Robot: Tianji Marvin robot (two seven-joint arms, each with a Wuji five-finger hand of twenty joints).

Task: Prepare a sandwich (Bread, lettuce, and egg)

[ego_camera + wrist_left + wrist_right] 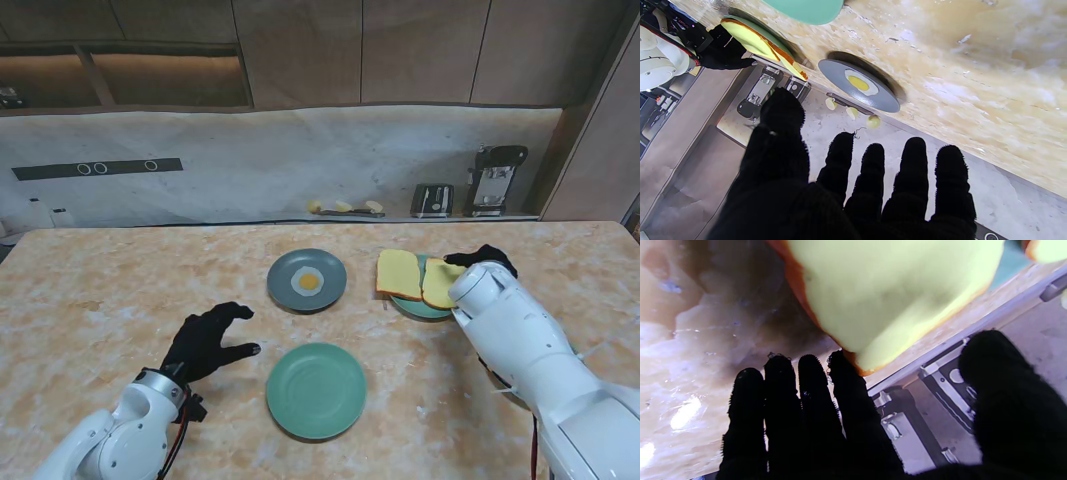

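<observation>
The empty green plate (316,390) sits nearest me on the marble table (90,290) and serves as the landmark. Left of that plate the left hand (205,340) hovers on its side over the table, its black-gloved fingers (913,160) spread apart and holding nothing, the forearm rising from the near left corner. Farther from me than the green plate stands the grey plate (282,290) carrying the fried egg (308,282). To the right of and beyond the green plate lies a teal plate (412,306) with two bread slices: the left slice (399,273) lies flat and overhangs the rim, and the right slice (441,283) lies beside it. The right hand (482,258) reaches over the far right edge of that slice, its white arm bent across from the right. In the right wrist view its four fingers (813,386) lie straight and together, the index touching the bread's crust (858,368), the thumb (993,363) held well apart; whether it grips the slice I cannot tell.
</observation>
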